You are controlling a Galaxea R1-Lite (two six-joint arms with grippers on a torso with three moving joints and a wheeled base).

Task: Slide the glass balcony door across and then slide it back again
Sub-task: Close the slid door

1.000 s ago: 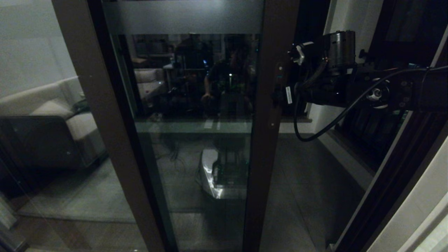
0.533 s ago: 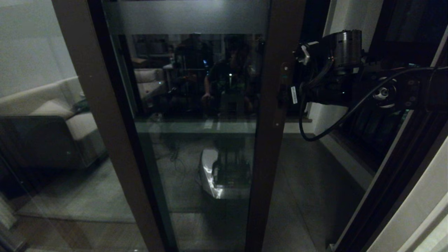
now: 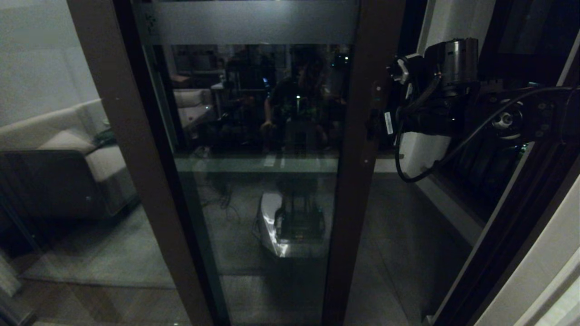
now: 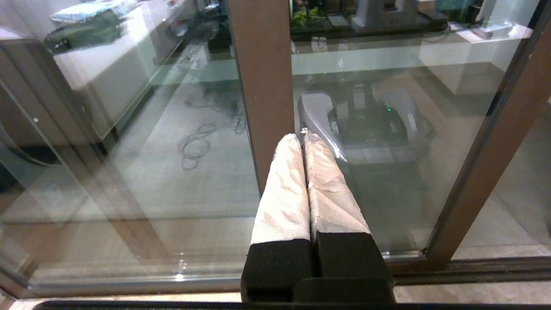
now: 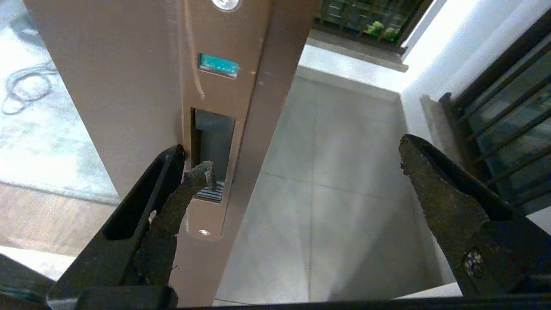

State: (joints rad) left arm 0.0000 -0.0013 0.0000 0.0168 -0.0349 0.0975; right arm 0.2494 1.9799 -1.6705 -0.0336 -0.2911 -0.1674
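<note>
The glass balcony door [image 3: 362,181] is a tall glass panel in a dark brown frame with a frosted strip across the top. My right gripper [image 5: 308,157] is open at its stile. One fingertip [image 5: 202,172] is hooked into the slim recessed handle [image 5: 213,142], while the other finger [image 5: 430,185] hangs free past the door's edge, over the balcony floor. In the head view the right arm [image 3: 435,113] reaches in from the right to the handle [image 3: 372,121]. My left gripper [image 4: 301,135] is shut with nothing in it, low in front of the glass near a brown stile [image 4: 262,86].
A second brown-framed glass panel [image 3: 131,158] without a handle stands to the left. A black-barred window [image 5: 508,116] and a white wall [image 3: 534,253] close off the right side. Grey tiles [image 5: 335,193] show through the gap, and the door track [image 4: 473,267] runs along the floor.
The door's handle stile has slid steadily to the right, and my right gripper has moved with it, finger still in the handle. The gap on the right has narrowed.
</note>
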